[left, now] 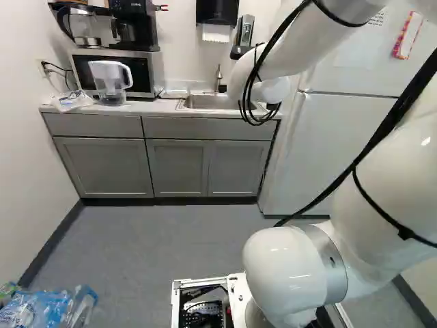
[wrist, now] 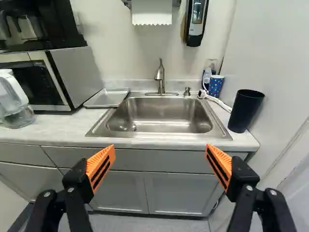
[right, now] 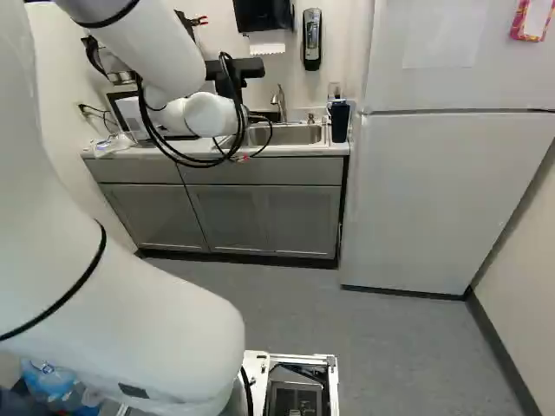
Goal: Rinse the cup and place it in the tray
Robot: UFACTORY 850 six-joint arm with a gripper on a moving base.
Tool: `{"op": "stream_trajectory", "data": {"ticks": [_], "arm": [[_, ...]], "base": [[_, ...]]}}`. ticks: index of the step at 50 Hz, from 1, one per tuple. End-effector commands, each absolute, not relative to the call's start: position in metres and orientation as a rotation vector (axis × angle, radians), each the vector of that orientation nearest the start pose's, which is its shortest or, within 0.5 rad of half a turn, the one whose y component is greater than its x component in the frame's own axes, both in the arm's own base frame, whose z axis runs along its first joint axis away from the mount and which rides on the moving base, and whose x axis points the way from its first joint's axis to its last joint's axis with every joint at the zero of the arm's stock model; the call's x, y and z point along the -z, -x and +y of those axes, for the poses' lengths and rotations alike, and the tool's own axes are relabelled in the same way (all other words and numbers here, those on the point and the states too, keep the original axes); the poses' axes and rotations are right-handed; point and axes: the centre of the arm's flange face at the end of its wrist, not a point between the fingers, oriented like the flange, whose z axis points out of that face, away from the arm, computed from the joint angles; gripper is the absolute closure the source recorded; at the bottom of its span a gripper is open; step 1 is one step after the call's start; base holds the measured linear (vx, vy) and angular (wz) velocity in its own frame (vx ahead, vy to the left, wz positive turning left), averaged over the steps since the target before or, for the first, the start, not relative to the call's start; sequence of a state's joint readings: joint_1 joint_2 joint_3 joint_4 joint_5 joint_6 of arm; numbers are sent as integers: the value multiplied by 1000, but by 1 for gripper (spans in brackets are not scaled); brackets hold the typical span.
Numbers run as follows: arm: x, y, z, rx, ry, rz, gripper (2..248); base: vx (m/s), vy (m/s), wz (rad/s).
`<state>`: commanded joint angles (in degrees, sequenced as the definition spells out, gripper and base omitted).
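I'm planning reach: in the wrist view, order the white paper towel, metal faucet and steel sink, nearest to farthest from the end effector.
1. Steel sink: directly ahead.
2. Metal faucet: behind it.
3. White paper towel: higher, by the wall.

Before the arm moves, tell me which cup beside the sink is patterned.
The smaller blue cup with pale dots, standing behind the taller dark cup, which is plain.

Bright even light, soft shadows, glare spots on white arm (left: 283,270)
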<state>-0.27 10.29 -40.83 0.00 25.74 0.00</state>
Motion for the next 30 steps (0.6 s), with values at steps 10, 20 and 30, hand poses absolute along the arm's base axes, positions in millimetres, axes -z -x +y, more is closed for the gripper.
{"op": "stream_trajectory", "data": {"ticks": [10, 20, 30], "arm": [[-585, -445, -2, 1949, 2467, 6, 3], [-594, -445, -2, 1944, 2471, 6, 3], [-602, -446, -2, 1939, 2476, 6, 3]], "base": [[0, 0, 0], [0, 0, 0], [0, 0, 0]]}}
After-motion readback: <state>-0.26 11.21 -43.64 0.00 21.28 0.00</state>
